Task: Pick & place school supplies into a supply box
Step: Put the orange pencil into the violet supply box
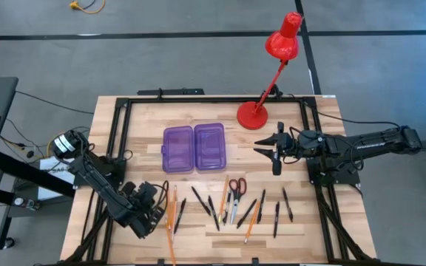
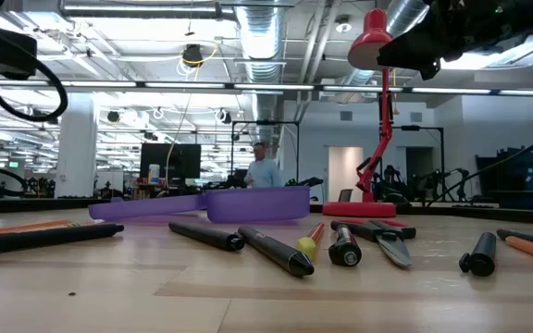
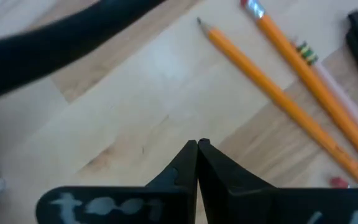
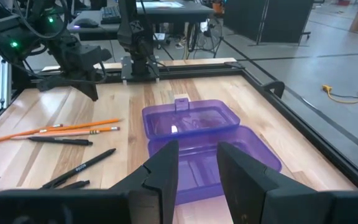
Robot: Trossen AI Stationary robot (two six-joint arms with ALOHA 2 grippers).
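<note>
The left gripper (image 1: 148, 214) sits low at the lower left of the high view, its fingers (image 3: 197, 163) pressed together on nothing, the tips just above bare wood beside the orange pencils (image 3: 272, 87) that lie there untouched. The right gripper (image 1: 271, 145) hangs in the air right of centre, its fingers (image 4: 166, 168) spread and empty, pointing toward the purple pencil case (image 1: 194, 148), which lies open and flat near the middle of the table, both halves side by side. As far as the pictures show, nothing has gone into the case: its two trays look empty from above and from the right wrist view. So the task seems barely begun, with every item left to move. The supplies lie scattered in a row across the lower middle of the high view: a few pencils (image 1: 172, 213) at the left end, black pens (image 1: 202, 201) fanned out toward the right, and the red-handled scissors (image 1: 236, 193) among them, closed, blades toward the bottom edge. The table (image 1: 146, 118) is light wood planking edged by a black metal frame, and a red desk lamp (image 1: 272, 70) stands on its round base at the upper right corner. Beyond the table, the low view shows a large workshop with bright ceiling lights, exposed ducts and dark equipment racks, and a person (image 2: 265, 171) in a light shirt stands far off near the centre.
</note>
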